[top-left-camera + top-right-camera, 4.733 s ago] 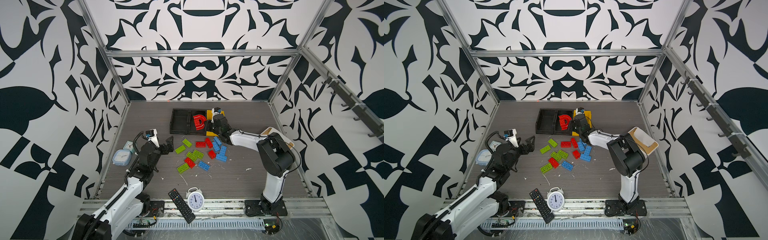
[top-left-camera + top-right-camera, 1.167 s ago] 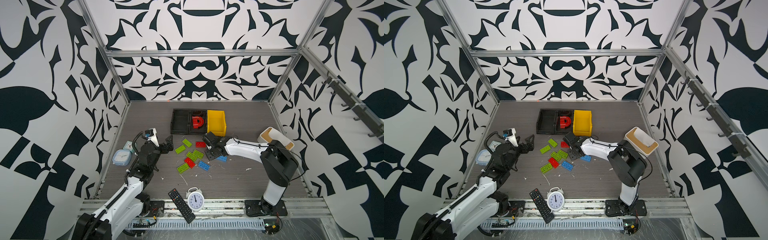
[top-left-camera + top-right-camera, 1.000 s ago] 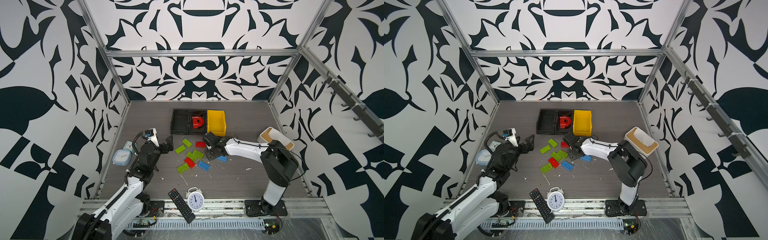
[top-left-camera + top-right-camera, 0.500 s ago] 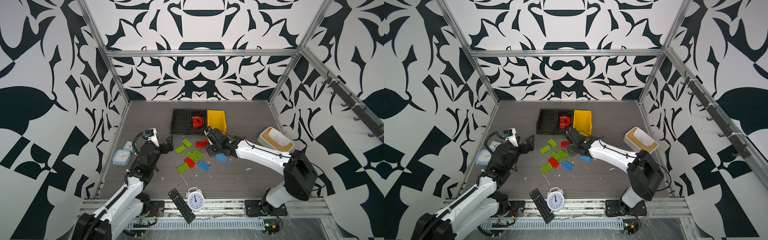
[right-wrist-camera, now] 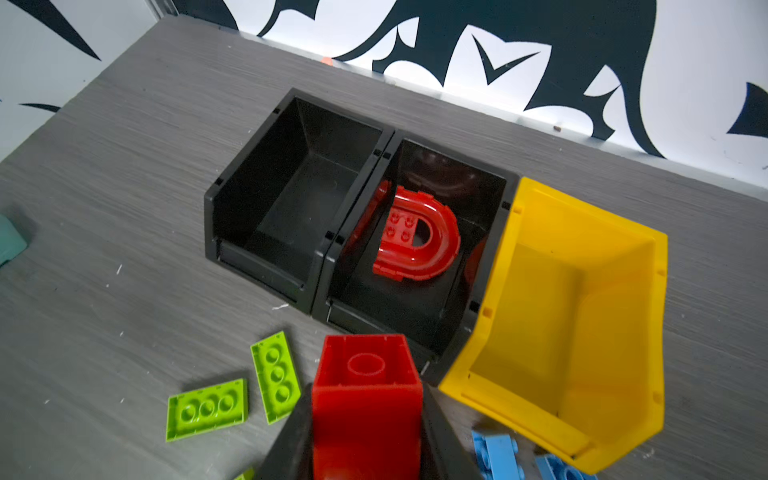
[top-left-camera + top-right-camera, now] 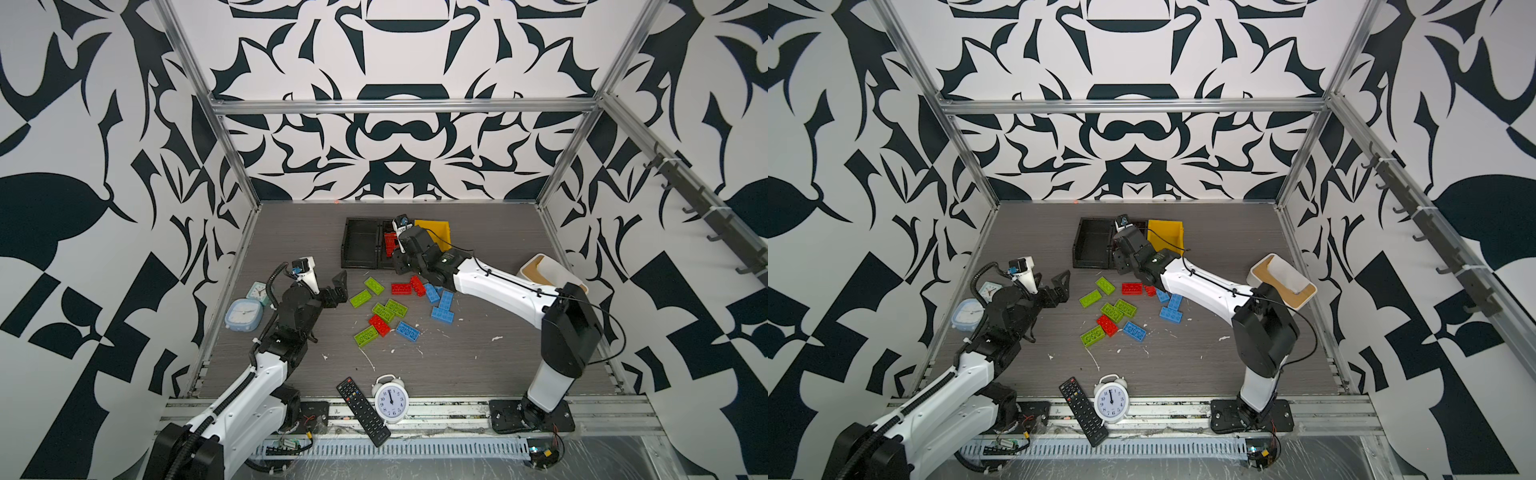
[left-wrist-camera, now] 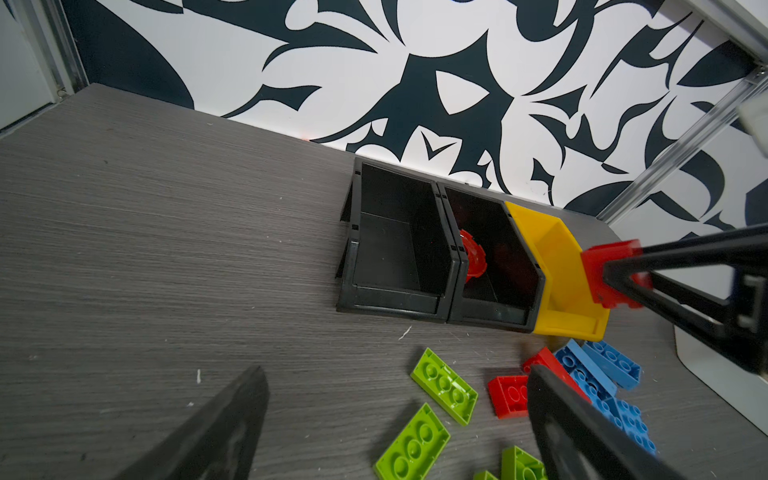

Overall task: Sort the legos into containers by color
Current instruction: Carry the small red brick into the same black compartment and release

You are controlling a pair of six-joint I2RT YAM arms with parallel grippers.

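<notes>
right pincer (image 5: 366,409) risen, gripping red brick (image 5: 365,365), red arch (image 5: 419,237) in black bin (image 5: 455,176) beside yellow bin (image 5: 540,316), left pincer (image 7: 397,372) spread wide

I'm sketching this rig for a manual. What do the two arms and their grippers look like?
Both the left arm and right arm have white link shells with bulky black joint housings. A thin black cable runs along the right arm's white link; the left carries a ribbed black hose. The left gripper and right gripper have black, tapered triangular fingers.
</notes>
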